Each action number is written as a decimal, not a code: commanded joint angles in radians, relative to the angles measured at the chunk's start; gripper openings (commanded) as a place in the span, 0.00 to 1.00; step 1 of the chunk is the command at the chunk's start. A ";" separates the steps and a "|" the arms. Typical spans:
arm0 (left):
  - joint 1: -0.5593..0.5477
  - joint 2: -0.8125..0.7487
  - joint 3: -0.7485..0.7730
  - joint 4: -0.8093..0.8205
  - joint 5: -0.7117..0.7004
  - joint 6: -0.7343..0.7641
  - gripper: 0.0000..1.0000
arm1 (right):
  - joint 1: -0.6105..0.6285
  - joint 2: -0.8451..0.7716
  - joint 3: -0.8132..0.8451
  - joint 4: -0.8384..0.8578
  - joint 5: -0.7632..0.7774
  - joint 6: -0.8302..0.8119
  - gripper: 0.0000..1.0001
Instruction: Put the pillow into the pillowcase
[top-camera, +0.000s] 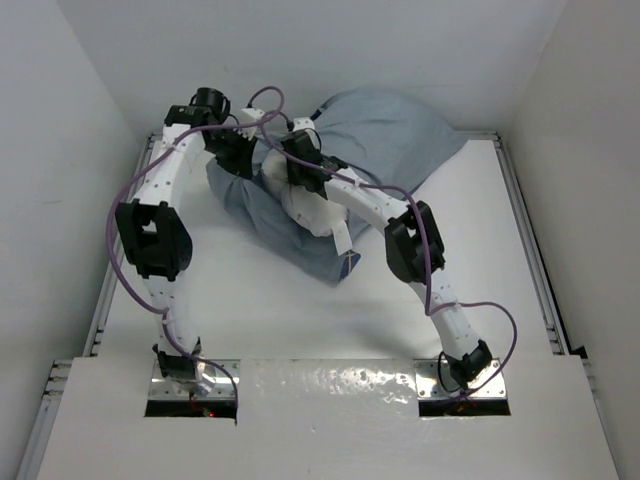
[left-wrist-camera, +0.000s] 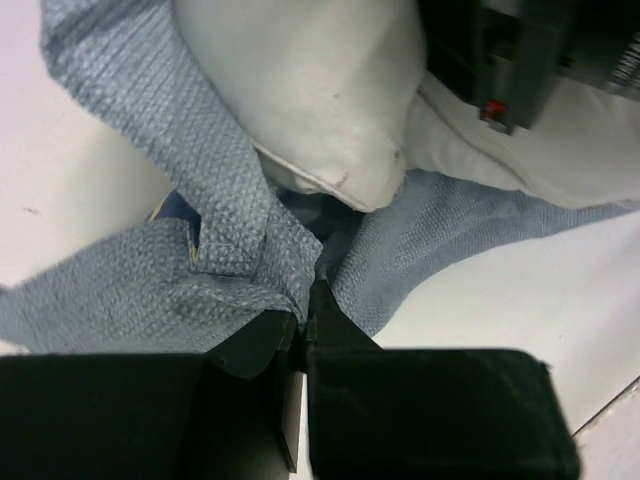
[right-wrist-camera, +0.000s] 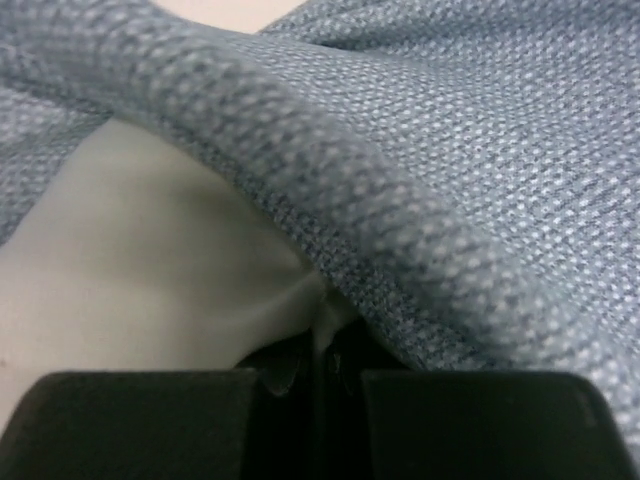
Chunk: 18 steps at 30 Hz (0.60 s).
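- Pincers: left pincer (left-wrist-camera: 305, 322) is clamped on the pillowcase (left-wrist-camera: 150, 290) at its mouth.
- Right pincer (right-wrist-camera: 320, 352) is closed on the pillow (right-wrist-camera: 150, 270), just under the pillowcase edge.
- We judge the task part done: pillow mostly still outside the pillowcase, bunched at its mouth.

Both arms far forward; left hand (left-wrist-camera: 303, 312) and right hand (right-wrist-camera: 320, 345) pinched closed

— Where is the top camera sitting?
— It is sitting high above the near edge, facing down and taking in the whole table (top-camera: 250, 310).
— And the wrist cameras?
— Both are pointing forward, the left hanging close, the right nearly touching cloth. All three are sharing the pillowcase (left-wrist-camera: 130, 290) meeting the pillow (left-wrist-camera: 300, 90).
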 joint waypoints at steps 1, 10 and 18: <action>0.023 -0.086 0.094 -0.171 0.121 0.103 0.00 | -0.089 0.093 0.036 -0.075 0.097 0.036 0.00; 0.017 -0.084 0.129 0.122 0.424 -0.116 0.00 | 0.002 -0.098 -0.367 0.520 -0.359 0.071 0.00; 0.020 -0.069 -0.078 0.085 0.218 -0.041 0.00 | -0.032 -0.209 -0.406 0.790 -0.527 0.170 0.37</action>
